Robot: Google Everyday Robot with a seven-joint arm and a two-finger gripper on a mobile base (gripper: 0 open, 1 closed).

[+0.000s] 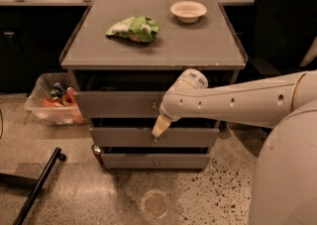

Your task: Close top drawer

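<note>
The top drawer is the uppermost of three grey drawers in the cabinet. It stands pulled out a little, with a dark gap above its front panel. Its small round knob shows at the centre. The inside of its tray is hidden. My gripper hangs from the white arm, which reaches in from the right. The gripper is right in front of the drawer fronts, just below and right of the top knob, and its tip is over the middle drawer.
On the cabinet top lie a green bag and a white bowl. A clear bin of items stands on the floor at the left. A black bar lies at the lower left. The bottom drawer is under the middle one.
</note>
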